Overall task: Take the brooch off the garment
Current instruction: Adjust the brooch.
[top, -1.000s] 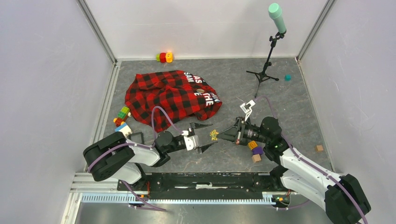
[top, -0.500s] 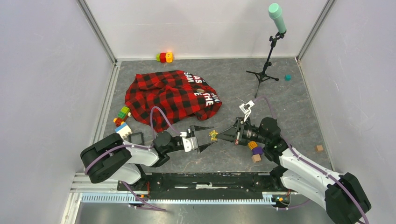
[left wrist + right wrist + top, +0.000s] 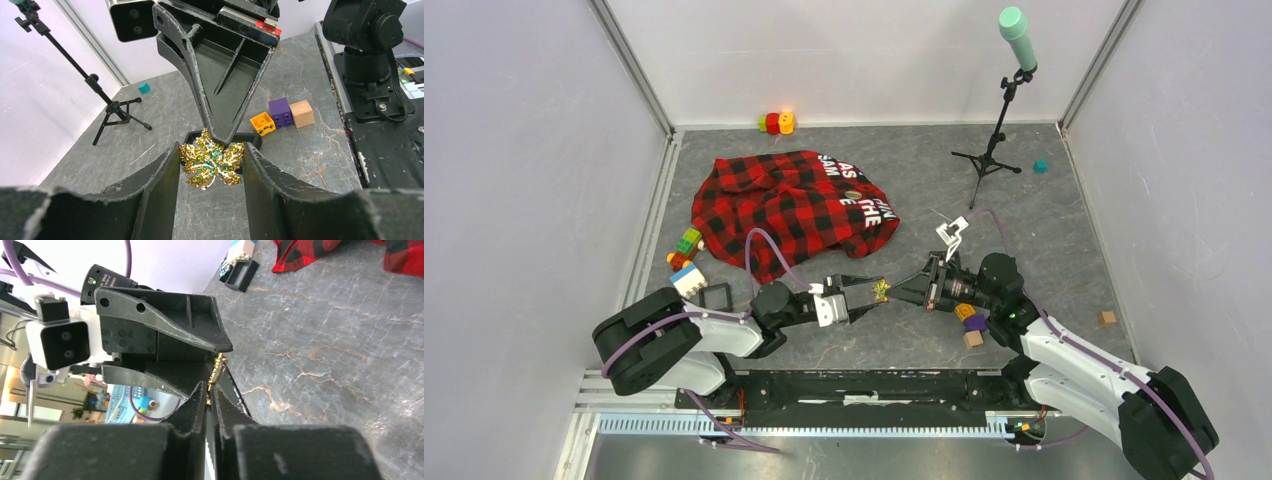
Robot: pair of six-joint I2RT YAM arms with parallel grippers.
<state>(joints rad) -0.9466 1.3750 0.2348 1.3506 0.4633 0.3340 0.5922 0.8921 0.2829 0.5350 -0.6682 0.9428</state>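
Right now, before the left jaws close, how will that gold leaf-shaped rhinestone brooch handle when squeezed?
The gold leaf-shaped rhinestone brooch looks thin and rigid, so it probably won't flex. Its bumpy stones and pointed lobes may slip or pivot against the left fingers. Pinched by the right gripper, it seems light.

This is looking like a robotics lab cell: white panels (image 3: 524, 150) are walling in a grey tabletop (image 3: 1044, 230), a microphone stand (image 3: 996, 140) is standing far right, toy blocks (image 3: 776, 123) are lying scattered.
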